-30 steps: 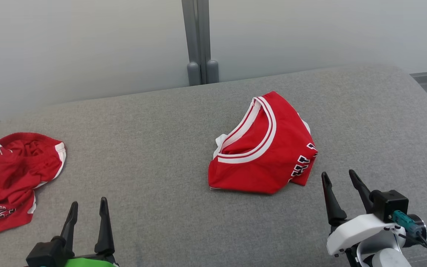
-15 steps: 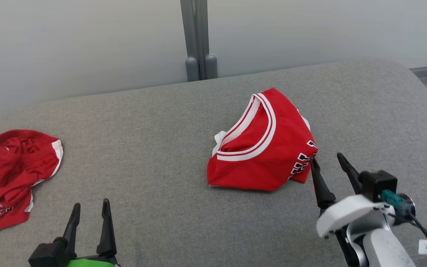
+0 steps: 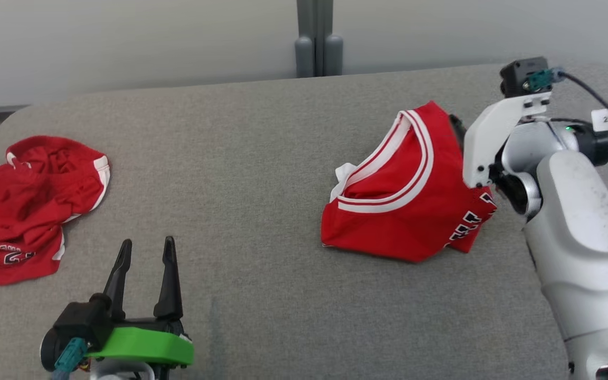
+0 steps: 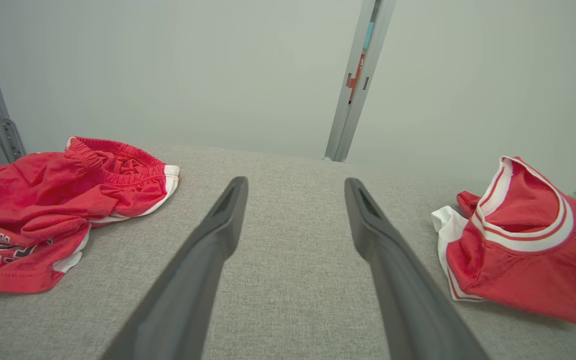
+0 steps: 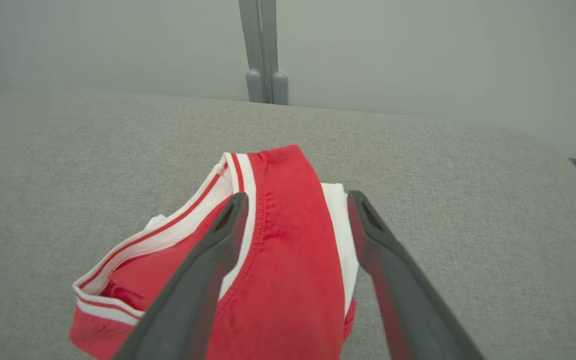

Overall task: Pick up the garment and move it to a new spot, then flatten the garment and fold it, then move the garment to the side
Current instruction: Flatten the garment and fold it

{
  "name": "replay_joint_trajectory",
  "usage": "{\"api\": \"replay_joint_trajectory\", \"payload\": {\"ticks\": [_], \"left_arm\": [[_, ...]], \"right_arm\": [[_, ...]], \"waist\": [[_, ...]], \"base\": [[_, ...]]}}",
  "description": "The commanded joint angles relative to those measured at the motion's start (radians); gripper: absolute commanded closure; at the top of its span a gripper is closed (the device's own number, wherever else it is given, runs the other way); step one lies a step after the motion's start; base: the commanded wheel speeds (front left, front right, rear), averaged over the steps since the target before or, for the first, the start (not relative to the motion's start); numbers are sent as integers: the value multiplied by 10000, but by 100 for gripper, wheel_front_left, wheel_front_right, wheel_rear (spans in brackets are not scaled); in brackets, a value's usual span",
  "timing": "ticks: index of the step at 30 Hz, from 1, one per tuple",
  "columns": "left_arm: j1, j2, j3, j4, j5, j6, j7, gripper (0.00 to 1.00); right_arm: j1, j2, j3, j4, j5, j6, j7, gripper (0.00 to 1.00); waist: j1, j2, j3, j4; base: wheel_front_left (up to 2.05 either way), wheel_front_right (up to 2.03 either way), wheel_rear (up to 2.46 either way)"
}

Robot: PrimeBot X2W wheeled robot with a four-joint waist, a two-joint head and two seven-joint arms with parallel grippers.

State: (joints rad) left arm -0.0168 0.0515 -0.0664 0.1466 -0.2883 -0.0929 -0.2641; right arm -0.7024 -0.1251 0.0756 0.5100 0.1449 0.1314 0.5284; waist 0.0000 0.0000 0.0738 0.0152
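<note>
head view
desk (image 3: 251, 174): grey cloth top; pale wall (image 3: 124, 42) + grey post (image 3: 319, 37) behind.
jersey (image 3: 404, 211): red w/ white trim, crumpled heap on desk, R of centre, neck hole up, dark lettering at its R edge.
shorts (image 3: 24, 200): red heap at desk's far L end, well apart from jersey.
L claw (image 3: 147, 241): mine, low L, open, empty, over bare desk betw shorts & jersey.
R arm (image 3: 573, 211): white, comes in from R over jersey's R side; hides most of my fingers here.

left wrist view
L claw (image 4: 295, 180): fingers spread wide, only bare desk (image 4: 288, 300) betw them.
shorts (image 4: 43, 210): off to L. jersey (image 4: 518, 260): off to R. I touch neither.

right wrist view
R claw (image 5: 298, 196): open, nothing pinched; fingers astride jersey's (image 5: 278, 280) red top fold.
L finger: over the striped white neck trim.
R finger: by the white edge on the fold's R.
contact: can't tell if my tips touch cloth.
beyond: bare desk (image 5: 468, 200), then post (image 5: 263, 50).
</note>
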Motion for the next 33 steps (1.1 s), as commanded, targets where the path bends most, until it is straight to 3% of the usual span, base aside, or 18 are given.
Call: {"api": "replay_joint_trajectory", "payload": {"ticks": [1,8,18,19,20,21,27,33], "left_arm": [[-287,9,-28,0,-9,-28,-5,0],[-746,-4,-248,-160,-76,-12,-6,0],[-751,-6,-424,-209,-208,70,-6,0],[-739,-6,-432,-197,-200,78,-6,0],[-718,-5,-438,-192,-215,89,-6,0],[-690,-6,-444,-177,-225,98,-6,0],[-451,-4,-402,-20,-260,111,-6,0],[-279,-3,-349,14,-254,160,-6,0]], "right_arm": [[-316,-167,-3,366,-45,-13,88,0],[-1520,-874,629,1875,57,-13,0,0],[-1877,-1503,1863,3324,-180,-13,-39,0],[-1899,-1574,1864,3458,-232,-13,-26,27],[-1939,-1658,1827,3610,-379,-15,-26,68],[-1978,-1661,1835,3684,-487,-15,-114,100],[-2363,-1351,2059,3559,-742,-15,-1480,100],[-3275,-453,3390,3127,-112,-15,-3159,100]], "waist": [[0,0,828,880],[0,0,1438,1674],[0,0,1375,1903],[0,0,1336,1907],[0,0,1280,1908],[0,0,1235,1908],[0,0,787,1915],[0,0,297,1939]], "base": [[0,0,0],[0,0,0],[0,0,0],[0,0,0],[0,0,0],[0,0,0],[0,0,0],[0,0,0]]}}
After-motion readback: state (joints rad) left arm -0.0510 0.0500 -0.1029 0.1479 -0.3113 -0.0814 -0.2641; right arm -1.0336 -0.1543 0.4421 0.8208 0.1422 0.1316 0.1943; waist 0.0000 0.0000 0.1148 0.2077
